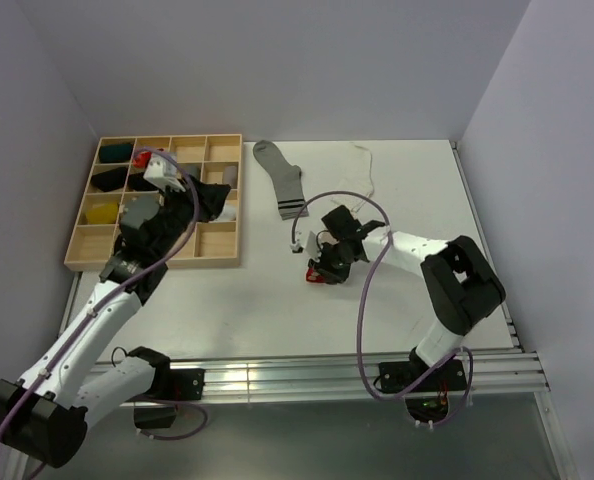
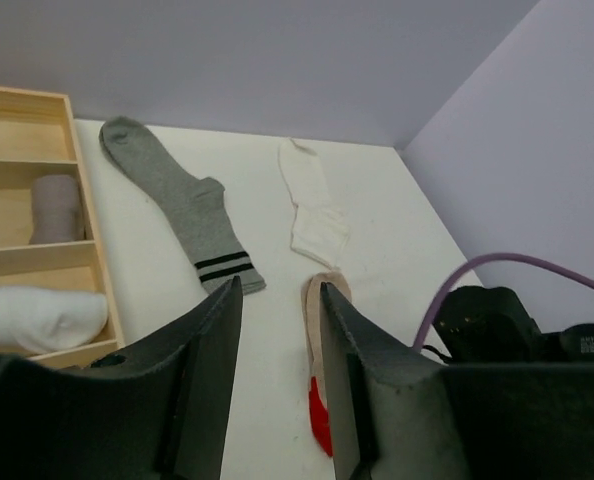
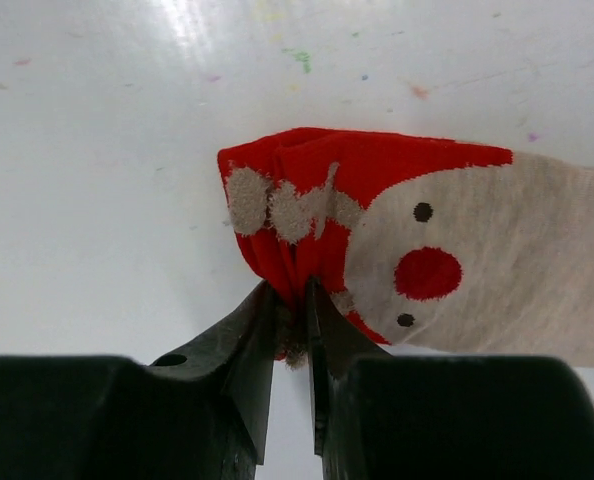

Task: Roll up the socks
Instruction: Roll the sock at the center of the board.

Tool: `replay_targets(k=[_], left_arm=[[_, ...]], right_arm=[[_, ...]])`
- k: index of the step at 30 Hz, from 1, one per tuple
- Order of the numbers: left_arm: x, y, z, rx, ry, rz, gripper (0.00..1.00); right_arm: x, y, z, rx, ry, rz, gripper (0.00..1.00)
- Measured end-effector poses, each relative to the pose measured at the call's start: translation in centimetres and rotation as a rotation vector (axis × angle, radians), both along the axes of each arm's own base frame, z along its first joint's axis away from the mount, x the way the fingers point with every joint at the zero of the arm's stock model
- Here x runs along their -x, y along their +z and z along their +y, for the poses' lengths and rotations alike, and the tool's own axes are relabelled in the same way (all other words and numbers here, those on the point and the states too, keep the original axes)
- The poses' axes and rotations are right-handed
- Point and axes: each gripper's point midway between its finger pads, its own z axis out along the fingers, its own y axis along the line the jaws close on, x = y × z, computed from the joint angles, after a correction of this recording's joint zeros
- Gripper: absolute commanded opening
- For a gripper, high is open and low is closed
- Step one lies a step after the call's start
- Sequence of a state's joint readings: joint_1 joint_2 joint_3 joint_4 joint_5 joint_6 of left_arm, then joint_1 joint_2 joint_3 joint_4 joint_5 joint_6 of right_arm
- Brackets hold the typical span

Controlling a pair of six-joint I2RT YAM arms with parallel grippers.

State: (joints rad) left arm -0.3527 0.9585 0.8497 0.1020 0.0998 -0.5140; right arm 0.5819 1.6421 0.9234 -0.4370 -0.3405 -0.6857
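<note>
Three socks lay on the white table, and the beige sock was the one in hand. Its red end, marked with pale fuzzy patches, was bunched into folds and pinched between the fingers of the right gripper, which was clenched tight on the fabric. Beside the red part the sock showed a round red spot and two small black dots on beige. The rest of it stretched away flat on the table surface, near the middle of the table.

Just beyond it, the white sock lay lengthwise, its near end at or touching the beige sock's pale end; I could not tell which. To the left of those two, the grey sock lay at a slant, its cuff with two black stripes toward the arms and its toe toward the back wall.

Farther left stood the wooden tray, its compartments holding a white roll, a greyish roll and other bundles. The left gripper hung over the tray, its jaws apart and empty.
</note>
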Motion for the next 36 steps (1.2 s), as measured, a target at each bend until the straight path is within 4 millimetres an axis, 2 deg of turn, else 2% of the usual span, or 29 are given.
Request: replay_targets(k=[4, 8, 14, 19, 23, 25, 30, 36], left_arm=[[1.3, -1.2, -3.0, -0.004, -0.017, -0.042, 0.39], [2.7, -3.6, -5.4, -0.051, -0.056, -0.078, 0.37], [4.0, -6.2, -9.7, -0.177, -0.182, -0.144, 0.39], [5.0, -11.0, -14.0, -0.314, -0.339, -0.113, 0.42], [6.6, -15.7, -16.8, -0.415, -0.482, -0.065, 0.44], [7.3, -17.5, -17.7, -0.441, -0.543, -0.043, 0.45], [7.7, -20.5, -19.6, -0.466, -0.647, -0.01, 0.46], [7.3, -22.9, -21.5, -0.467, -0.7, 0.008, 0.46]], right_arm=[[0.2, 1.0, -0.2, -0.084, -0.036, 0.198, 0.22], [-0.2, 1.9, -0.7, -0.163, -0.079, 0.37, 0.22], [1.5, 0.8, -1.5, -0.217, -0.139, 0.666, 0.2], [3.2, 0.1, -1.9, -0.233, -0.212, 0.885, 0.2], [2.5, 0.3, -2.1, -0.248, -0.26, 0.952, 0.19], [2.0, 0.3, -2.2, -0.255, -0.282, 0.973, 0.19], [2.0, 0.0, -2.4, -0.254, -0.336, 1.034, 0.18], [2.1, -0.1, -2.4, -0.242, -0.366, 1.072, 0.18]])
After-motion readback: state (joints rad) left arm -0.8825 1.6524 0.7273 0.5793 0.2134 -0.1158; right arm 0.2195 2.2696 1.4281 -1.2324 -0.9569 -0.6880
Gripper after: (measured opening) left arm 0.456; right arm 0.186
